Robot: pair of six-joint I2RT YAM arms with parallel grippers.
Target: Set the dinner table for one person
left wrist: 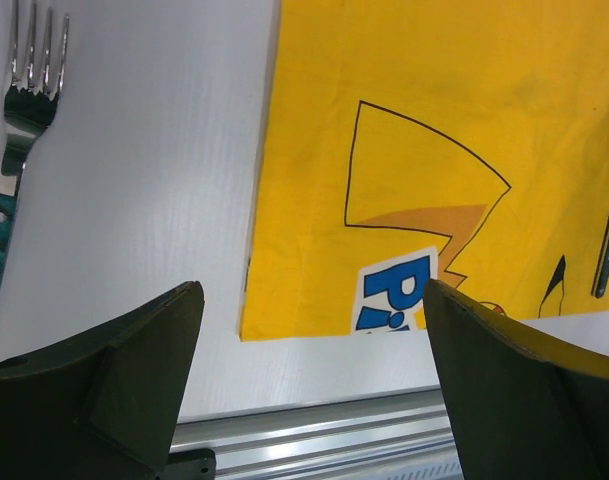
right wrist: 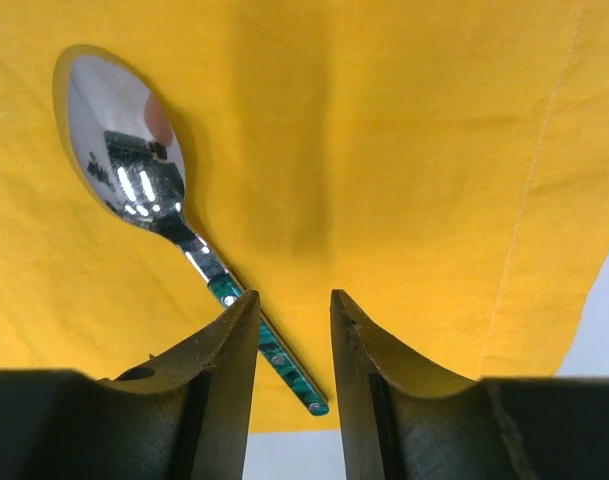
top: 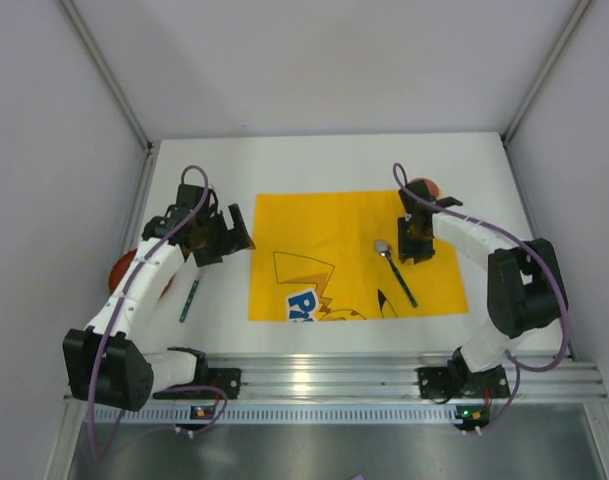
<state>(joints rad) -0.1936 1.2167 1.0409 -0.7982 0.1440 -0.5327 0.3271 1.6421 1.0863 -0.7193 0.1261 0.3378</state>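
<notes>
Left gripper (left wrist: 312, 288) gapes wide, holding nothing; a fork (left wrist: 28, 105) lies off its left jaw on the dinner table (left wrist: 144, 200). Right gripper (right wrist: 294, 297) jaws stand slightly parted, just to the right of the spoon (right wrist: 124, 150), which lies on the yellow cloth (right wrist: 404, 150).

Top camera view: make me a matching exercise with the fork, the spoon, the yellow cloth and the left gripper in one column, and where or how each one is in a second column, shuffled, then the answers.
Column one
1. fork
2. spoon
3. yellow cloth
4. left gripper

Column two
A. spread flat in the middle of the table
B. on the bare white surface, left of the cloth
C. fingers wide apart, holding nothing
D. lying on the cloth, near its right edge

Pairs: 1-B, 2-D, 3-A, 4-C
</notes>
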